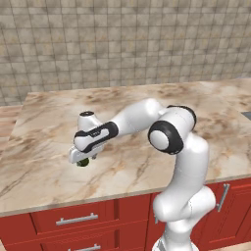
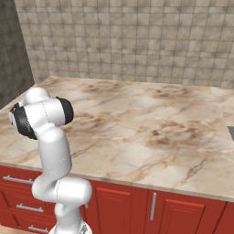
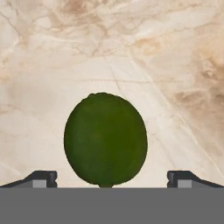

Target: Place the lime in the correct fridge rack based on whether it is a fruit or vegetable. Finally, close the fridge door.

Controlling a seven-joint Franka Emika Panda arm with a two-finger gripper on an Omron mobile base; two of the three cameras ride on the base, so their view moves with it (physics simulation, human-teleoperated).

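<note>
Marble counter (image 1: pixel 147 122) holds the lime (image 3: pixel 105 139), just ahead of the gripper's wide-open jaws. It looks small, round, firm and maybe slippery, so it could roll. Squeeze it across its fat middle.

The lime (image 3: pixel 105 139) sits on the marble counter (image 3: pixel 175 65) just ahead of the wide-spread pincer (image 3: pixel 112 178) tips.

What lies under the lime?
The lime sits on the marble counter, just ahead of the open hand's fingertips. The patch of counter directly beneath it is covered by the lime itself.
</note>
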